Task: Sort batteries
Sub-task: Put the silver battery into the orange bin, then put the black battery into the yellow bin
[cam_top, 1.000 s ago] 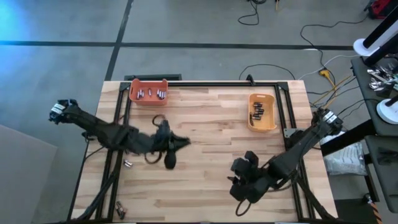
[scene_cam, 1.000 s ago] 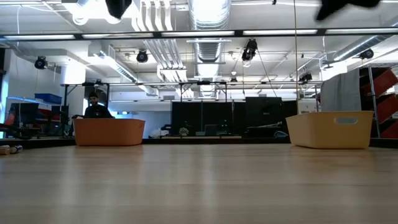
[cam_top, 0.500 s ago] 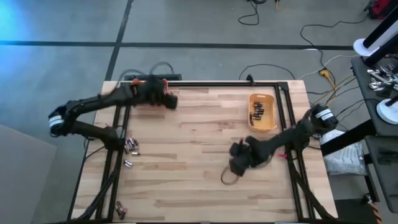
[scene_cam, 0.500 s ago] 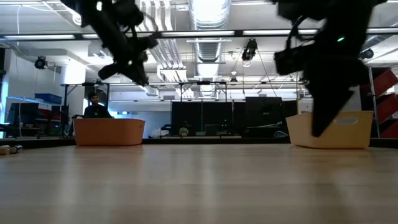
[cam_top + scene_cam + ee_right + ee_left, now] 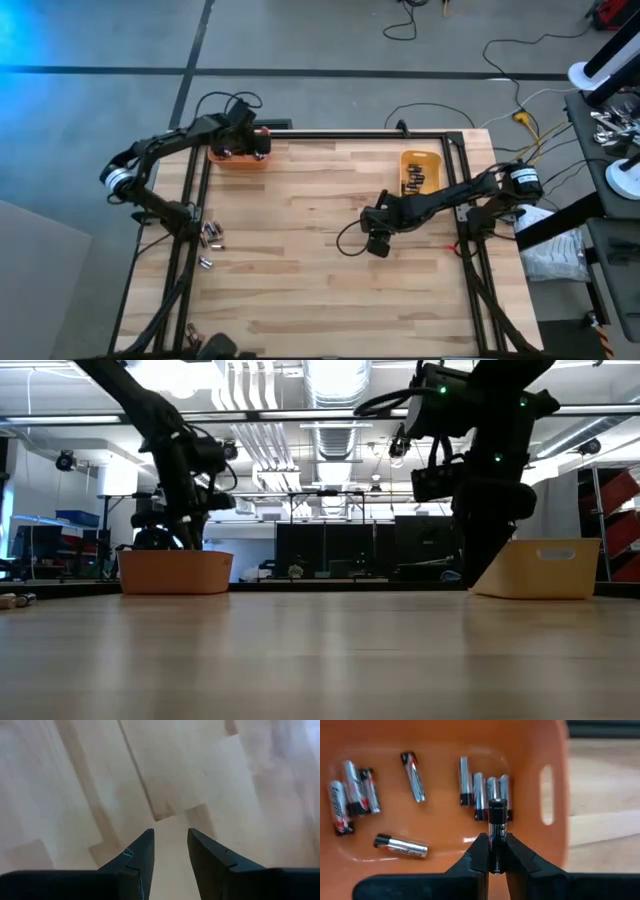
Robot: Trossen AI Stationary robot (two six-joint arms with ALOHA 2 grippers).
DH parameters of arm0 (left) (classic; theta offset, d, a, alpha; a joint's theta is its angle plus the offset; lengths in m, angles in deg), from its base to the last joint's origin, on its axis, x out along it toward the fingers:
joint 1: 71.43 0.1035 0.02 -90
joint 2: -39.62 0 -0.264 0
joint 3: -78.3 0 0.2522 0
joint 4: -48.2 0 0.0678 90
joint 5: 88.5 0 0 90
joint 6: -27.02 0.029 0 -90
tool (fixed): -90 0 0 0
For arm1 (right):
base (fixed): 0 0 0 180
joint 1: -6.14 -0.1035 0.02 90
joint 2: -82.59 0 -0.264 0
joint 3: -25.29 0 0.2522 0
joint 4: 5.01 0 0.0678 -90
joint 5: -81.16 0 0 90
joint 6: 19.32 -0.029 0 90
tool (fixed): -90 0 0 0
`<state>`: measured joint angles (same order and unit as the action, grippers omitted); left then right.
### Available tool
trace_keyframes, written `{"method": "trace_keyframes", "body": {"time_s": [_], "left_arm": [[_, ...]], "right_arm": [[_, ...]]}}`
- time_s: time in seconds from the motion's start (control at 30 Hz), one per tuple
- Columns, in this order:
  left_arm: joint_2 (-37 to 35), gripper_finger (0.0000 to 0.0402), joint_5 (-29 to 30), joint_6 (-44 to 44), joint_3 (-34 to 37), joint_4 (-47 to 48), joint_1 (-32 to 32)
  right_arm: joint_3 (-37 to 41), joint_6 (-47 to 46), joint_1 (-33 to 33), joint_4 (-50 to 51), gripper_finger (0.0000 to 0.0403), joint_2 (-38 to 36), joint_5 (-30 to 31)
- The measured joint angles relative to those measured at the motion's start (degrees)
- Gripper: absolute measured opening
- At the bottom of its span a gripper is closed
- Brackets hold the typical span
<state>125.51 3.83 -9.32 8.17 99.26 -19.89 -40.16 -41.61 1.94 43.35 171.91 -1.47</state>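
Left end effector (image 5: 496,851): parked right over the orange bin (image 5: 240,157) at the far left corner of the worktop (image 5: 320,270), clenched on one battery (image 5: 497,827) that stands upright between the fingers.
Orange bin contents: nine or so silvery batteries (image 5: 485,795) lying loose on the floor of it, in the left wrist view. From above the arm covers most of them.
Right end effector (image 5: 170,852): hanging over bare wood near the middle, fingers apart with nothing between them.
Yellow bin (image 5: 422,180): far right side, dark batteries (image 5: 414,180) inside, too small to count.
Strays: a few batteries (image 5: 209,236) on the wood just inside the left frame rail, more (image 5: 190,334) at the near left corner, partly cut off.
Open room: the near half of the worktop is bare.
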Motion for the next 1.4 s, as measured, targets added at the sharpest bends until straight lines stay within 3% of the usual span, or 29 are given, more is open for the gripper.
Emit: {"method": "trace_keyframes", "body": {"time_s": [0.47,0.7,0.97,1.4], "left_arm": [[10.00,0.0017,0.32,2.77,-2.03,-0.43,6.38],[12.51,0.0036,0.27,1.90,-2.03,0.32,7.91],[12.52,0.0042,0.56,-3.06,-2.03,-0.20,8.01],[8.77,0.0122,-0.77,-0.15,-2.03,3.58,6.89]], "right_arm": [[0.64,-7.70,-0.03,-3.87,0.0074,0.00,-1.57],[0.64,-9.87,-0.53,-6.37,0.0075,0.00,-1.49],[0.86,-13.42,-1.19,-7.08,0.0113,0.00,0.44],[0.92,-13.19,-1.17,-4.86,0.0210,-4.25,1.69]]}}
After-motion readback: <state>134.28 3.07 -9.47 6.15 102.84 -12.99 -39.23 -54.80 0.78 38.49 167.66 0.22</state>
